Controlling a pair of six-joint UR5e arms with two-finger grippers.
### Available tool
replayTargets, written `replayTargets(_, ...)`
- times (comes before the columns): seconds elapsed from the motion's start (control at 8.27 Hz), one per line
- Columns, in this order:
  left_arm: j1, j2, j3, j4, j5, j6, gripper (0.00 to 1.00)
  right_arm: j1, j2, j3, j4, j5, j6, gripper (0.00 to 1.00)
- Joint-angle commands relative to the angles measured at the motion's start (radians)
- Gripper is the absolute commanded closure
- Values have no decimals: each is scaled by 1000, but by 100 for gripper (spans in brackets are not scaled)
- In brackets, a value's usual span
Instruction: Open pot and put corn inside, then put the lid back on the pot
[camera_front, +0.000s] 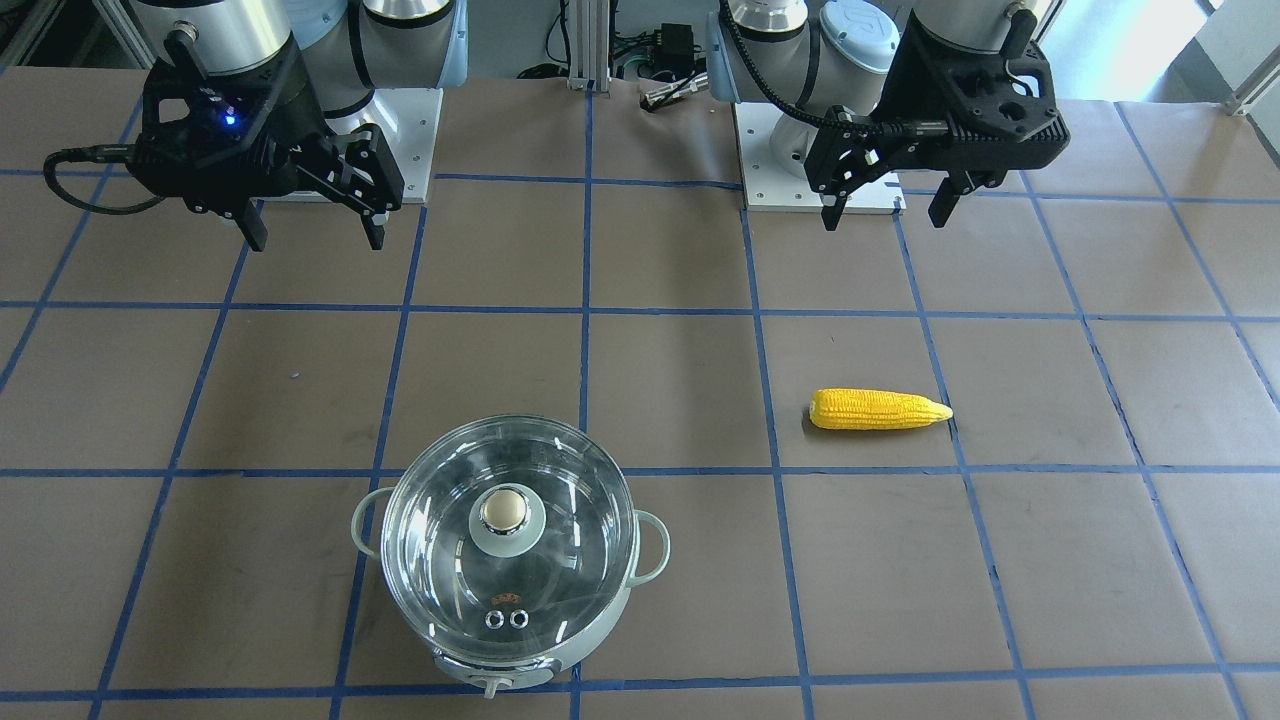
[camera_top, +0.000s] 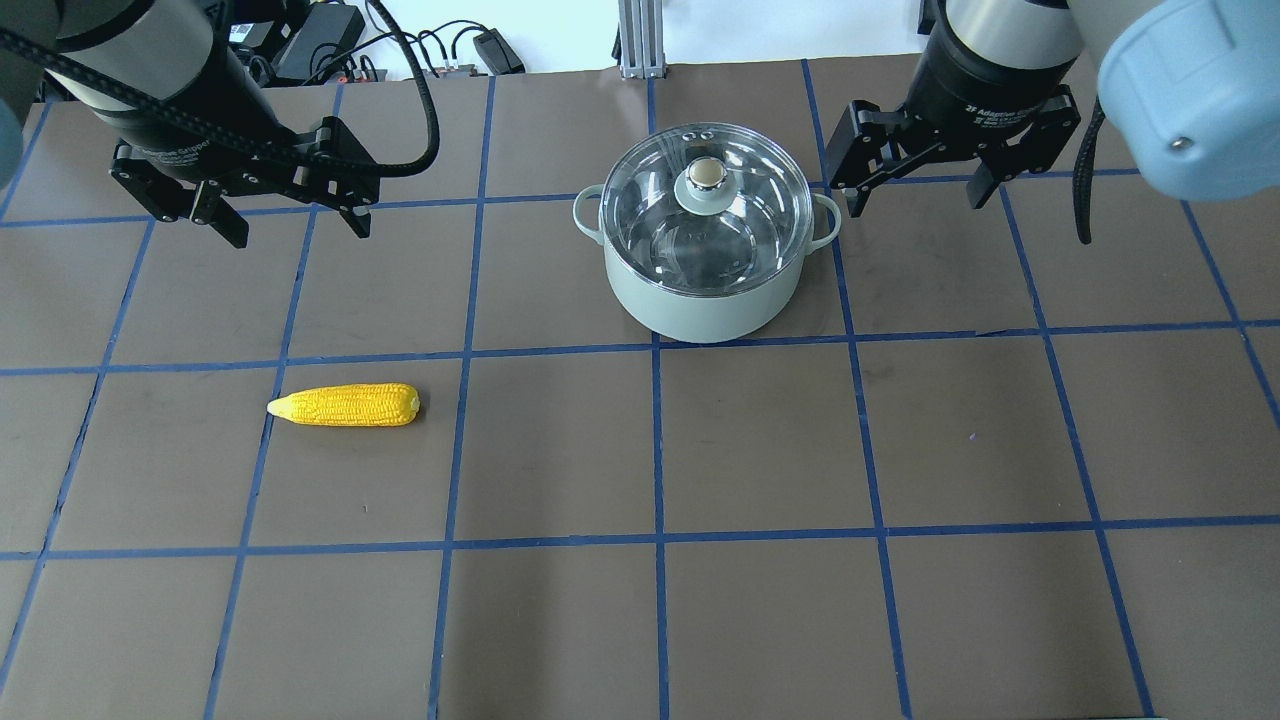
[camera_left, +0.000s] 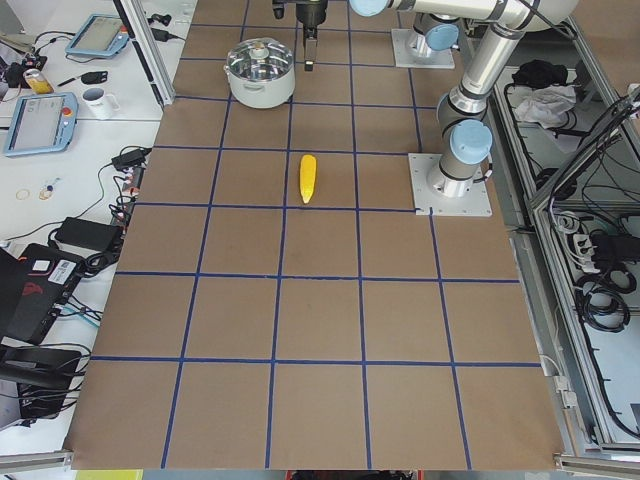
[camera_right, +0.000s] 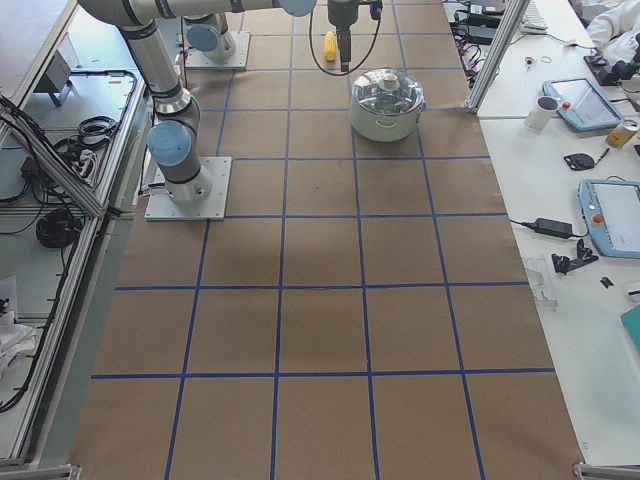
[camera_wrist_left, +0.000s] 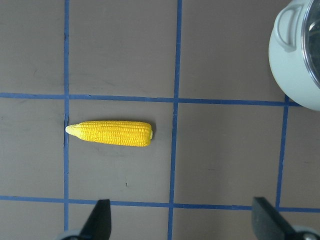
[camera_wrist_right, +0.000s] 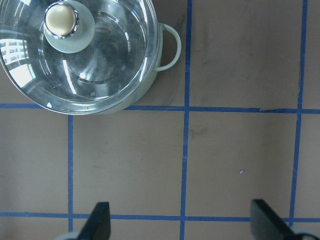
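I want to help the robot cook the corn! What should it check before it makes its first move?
1. Lid sits on the pot: ok, it must come off first.
2. Lid's knob free to grab: ok, nothing touches it.
3. Right gripper open and empty: ok.
4. Left gripper open and empty: ok.
5. Corn lying by itself, apart from the pot: ok.

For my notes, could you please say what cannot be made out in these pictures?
- Left wrist view: the pot is cut by the right edge.
- Right wrist view: the lid is cut by the top and left edges.
- Exterior right: the corn is too small and far for detail.
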Motion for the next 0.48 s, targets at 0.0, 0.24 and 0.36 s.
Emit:
replayTargets(0.0, 0, 0, -2, 0, -2, -1, 0, 0, 1, 0, -2, 5, 0, 0)
replayTargets(0.24, 0, 0, -1, 2, -2, -1, 0, 0, 1, 0, 0, 3, 0, 0)
replayTargets(0.36, 0, -5, -4, 8, -2, -10, 0, 0, 1, 0, 1, 0, 0, 0)
